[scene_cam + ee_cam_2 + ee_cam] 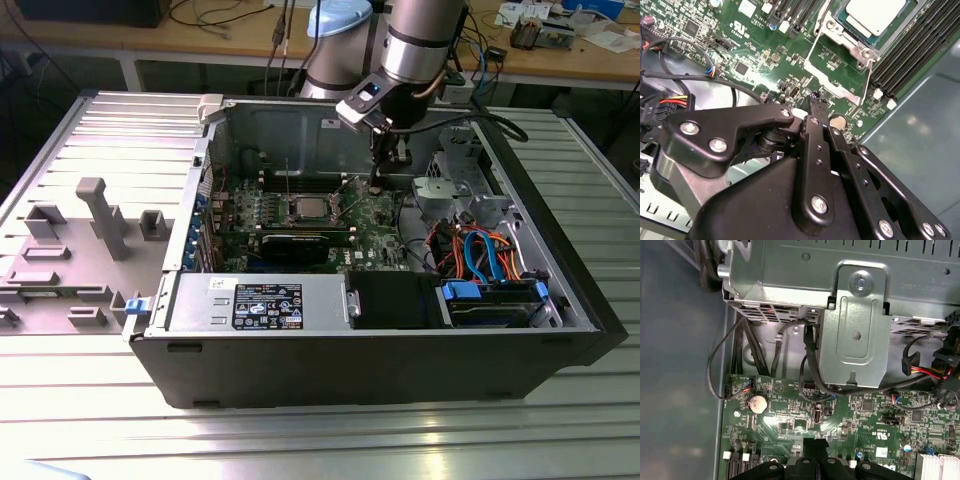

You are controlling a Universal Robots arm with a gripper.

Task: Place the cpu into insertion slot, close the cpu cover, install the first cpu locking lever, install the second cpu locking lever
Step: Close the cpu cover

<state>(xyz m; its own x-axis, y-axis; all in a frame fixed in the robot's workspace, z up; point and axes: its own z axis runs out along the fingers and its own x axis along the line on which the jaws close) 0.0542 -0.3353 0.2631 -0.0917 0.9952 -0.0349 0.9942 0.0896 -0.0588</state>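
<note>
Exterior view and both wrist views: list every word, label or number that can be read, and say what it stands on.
Black label on the power supply: print too small to read.
White sticker beside it: too small to read.
White markings on the motherboard in both wrist views: none legible.
Stamped line on the drive cage: too faint to read.
Nothing can be quoted.

cpu (874, 14) in insertion slot (858, 49)
</note>
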